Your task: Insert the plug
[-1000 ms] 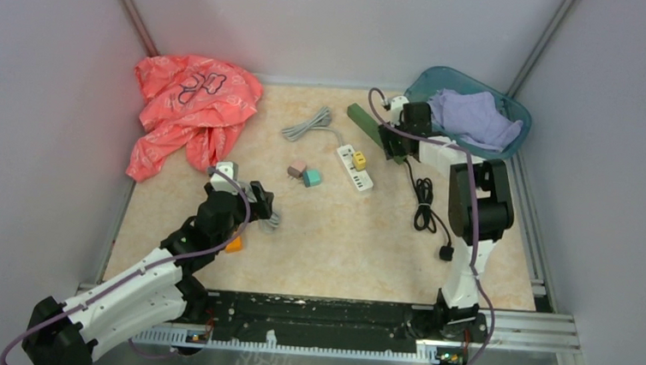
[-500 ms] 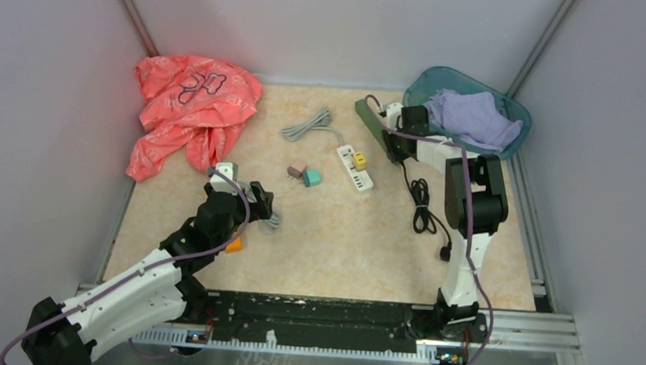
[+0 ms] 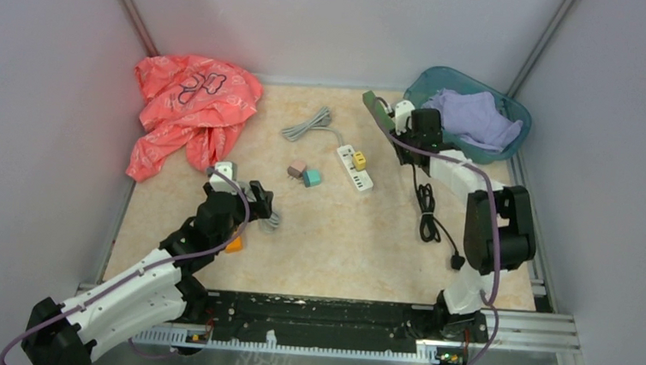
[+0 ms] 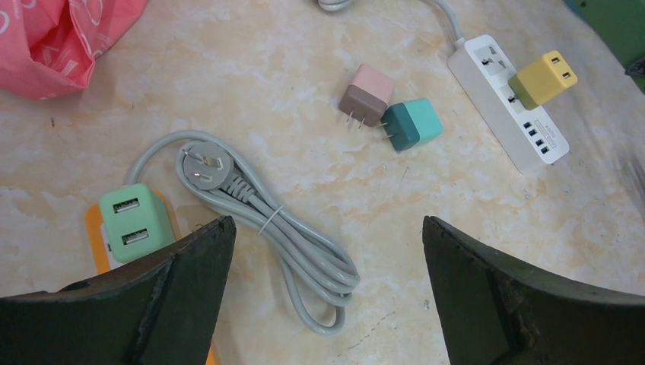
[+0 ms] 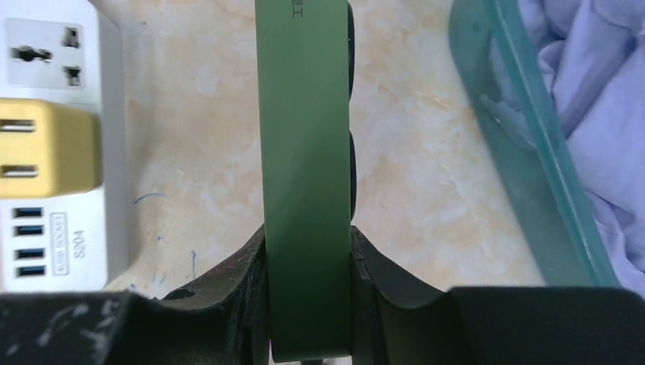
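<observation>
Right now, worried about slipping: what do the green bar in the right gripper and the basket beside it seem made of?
The green bar looks like hard matte plastic: flat even face, faint lettering. The basket looks like semi-clear teal plastic with a soft sheen.

right wrist | green bar [image 5: 306,175] clamped between jaws | white power strip [image 5: 95,236] left

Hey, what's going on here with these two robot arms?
Two robot arms are working on a plugging job. The right claw is clamped shut on a long green power strip near the teal basket. The left claw hangs open above a coiled gray cord and its plug. A yellow adapter sits plugged into the white power strip; a pink adapter and a teal adapter lie loose beside it.
</observation>
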You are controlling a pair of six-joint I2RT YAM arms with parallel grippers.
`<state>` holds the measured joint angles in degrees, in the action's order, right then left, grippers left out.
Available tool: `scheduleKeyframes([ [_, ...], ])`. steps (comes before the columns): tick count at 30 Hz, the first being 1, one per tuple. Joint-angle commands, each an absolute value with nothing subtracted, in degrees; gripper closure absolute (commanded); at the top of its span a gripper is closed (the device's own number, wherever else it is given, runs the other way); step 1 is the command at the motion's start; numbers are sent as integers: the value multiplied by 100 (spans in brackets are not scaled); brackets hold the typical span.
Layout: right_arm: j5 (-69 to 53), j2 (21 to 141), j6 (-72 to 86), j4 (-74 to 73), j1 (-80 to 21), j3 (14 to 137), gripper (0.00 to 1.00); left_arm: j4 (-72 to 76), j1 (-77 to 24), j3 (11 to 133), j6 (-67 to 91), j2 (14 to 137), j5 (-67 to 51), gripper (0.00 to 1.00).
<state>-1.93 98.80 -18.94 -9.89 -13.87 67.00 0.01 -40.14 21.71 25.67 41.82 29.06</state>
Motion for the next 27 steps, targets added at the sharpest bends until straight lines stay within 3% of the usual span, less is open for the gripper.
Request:
scheduleKeyframes([
  [1,221,8861,-1894,-79,-1736,6273,100,17,-4052,2545,2730,4216,2889,3],
  [12,1742,7291,-2362,1695,-3492,4295,100,-431,-4043,3207,3508,4638,2340,2],
  [27,2621,7021,-3161,2906,-5261,3126,100,-551,-3539,3561,3975,4652,1647,0],
])
